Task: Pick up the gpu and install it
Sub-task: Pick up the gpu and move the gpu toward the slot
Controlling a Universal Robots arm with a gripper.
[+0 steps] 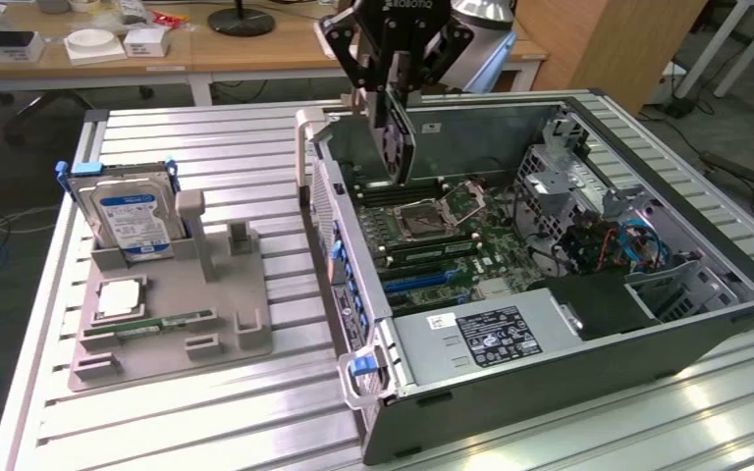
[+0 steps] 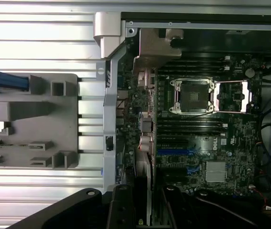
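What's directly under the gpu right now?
The motherboard, near the CPU socket. The gpu, held by the gripper, covers whatever lies right beneath.

Gripper (image 1: 397,86): mostly matte black. White block lettering across body, cut off at frame top. Fingers (image 1: 350,44) made of angular linked bars, open gaps between links, broad at knuckles, narrowing toward flat tips. In wrist view: black glossy housing, rounded link (image 2: 80,205) with round pivot pin (image 2: 91,192) at its end. Two straight dark finger bars (image 2: 121,212), edges catching light. Small yellow mark (image 2: 140,221) beside one bar.
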